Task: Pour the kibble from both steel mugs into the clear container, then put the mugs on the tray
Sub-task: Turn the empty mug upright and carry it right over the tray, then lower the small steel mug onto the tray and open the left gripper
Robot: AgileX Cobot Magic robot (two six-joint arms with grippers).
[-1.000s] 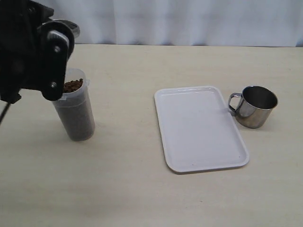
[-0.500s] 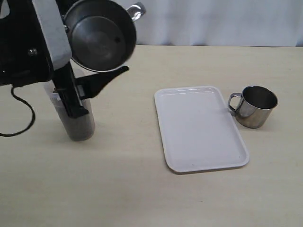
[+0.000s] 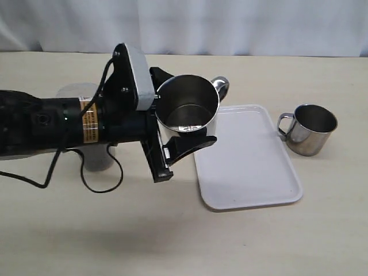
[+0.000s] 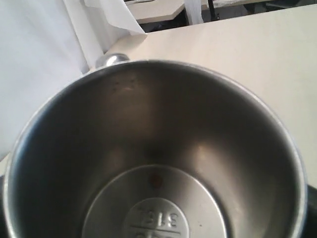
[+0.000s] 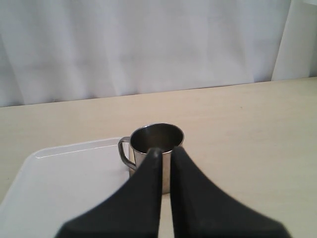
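tray (image 3: 253, 167): white, flat
raised mug (image 3: 190, 106): empty, mouth up, above tray's 10 o'clock corner
standing mug (image 3: 310, 129): upright, at tray's 2 o'clock

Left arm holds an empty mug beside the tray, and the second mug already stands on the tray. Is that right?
Not quite. The second mug is not on the tray. It stands on the table just past the tray's right edge, as the exterior view shows. The rest holds: the held mug is empty and beside the tray.

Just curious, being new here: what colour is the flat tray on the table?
The tray is plain white, with no pattern; the exterior view shows it best.
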